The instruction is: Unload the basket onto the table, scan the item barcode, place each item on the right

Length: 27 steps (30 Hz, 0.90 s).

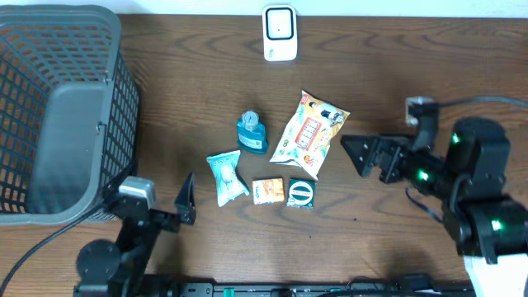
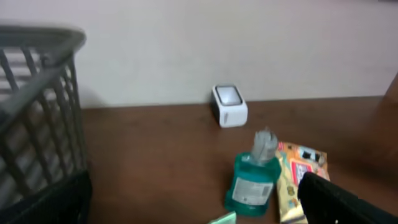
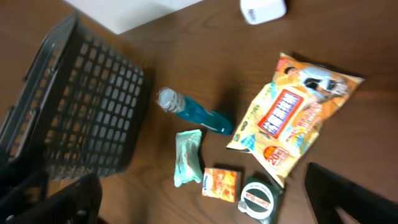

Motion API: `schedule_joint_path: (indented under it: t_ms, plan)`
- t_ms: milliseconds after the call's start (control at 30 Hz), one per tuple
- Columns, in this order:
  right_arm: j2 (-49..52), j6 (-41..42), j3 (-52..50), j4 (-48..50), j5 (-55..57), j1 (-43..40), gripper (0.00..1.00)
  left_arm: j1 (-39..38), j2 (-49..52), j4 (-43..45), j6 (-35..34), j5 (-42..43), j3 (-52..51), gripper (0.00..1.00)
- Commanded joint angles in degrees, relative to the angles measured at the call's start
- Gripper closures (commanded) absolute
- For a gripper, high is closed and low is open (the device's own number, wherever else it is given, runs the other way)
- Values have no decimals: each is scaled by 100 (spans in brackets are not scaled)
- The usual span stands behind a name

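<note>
Grey basket (image 1: 58, 115) | white scanner (image 1: 280, 33) behind blue bottle (image 1: 252, 132) | left tool (image 1: 150, 202), right tool (image 1: 355, 157) apart

The left wrist view is soft throughout: the basket (image 2: 37, 124) runs off at 9 o'clock, a finger (image 2: 339, 200) hides a corner of the bag (image 2: 298, 173) at 4, only a tip of the pouch (image 2: 221, 218) shows at 6, and the bottle (image 2: 252, 183) has an unreadable label. The right wrist view clips the scanner (image 3: 262, 9) at 1 o'clock.
</note>
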Motion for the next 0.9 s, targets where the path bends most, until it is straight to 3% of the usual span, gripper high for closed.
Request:
schedule_joint_path:
  t_ms: [0,100,200,367,633,867]
  plan:
    - [413,457,85,42,-179,151,18,-22,-7,656,-752,50,-592,2]
    - [774,953,85,-400,767,592,17,-22,-7,968,-1051,-140,-916,2]
    - [1495,2179,85,-951,2282,1587,20,-22,-9,935,-1058,-160,-1054,2]
    - [2691,3362,85,-894,3145,2699,21,-22,-7,879,-1056,-162,-1054,2]
    - [4395,3226,90,-533,3257,3106,20,-22,-7,553,-1054,-166,-1054,2]
    - [4682,2481,87,-345,3215,3112,12,-22,-7,398,-1051,-168,-1054,2]
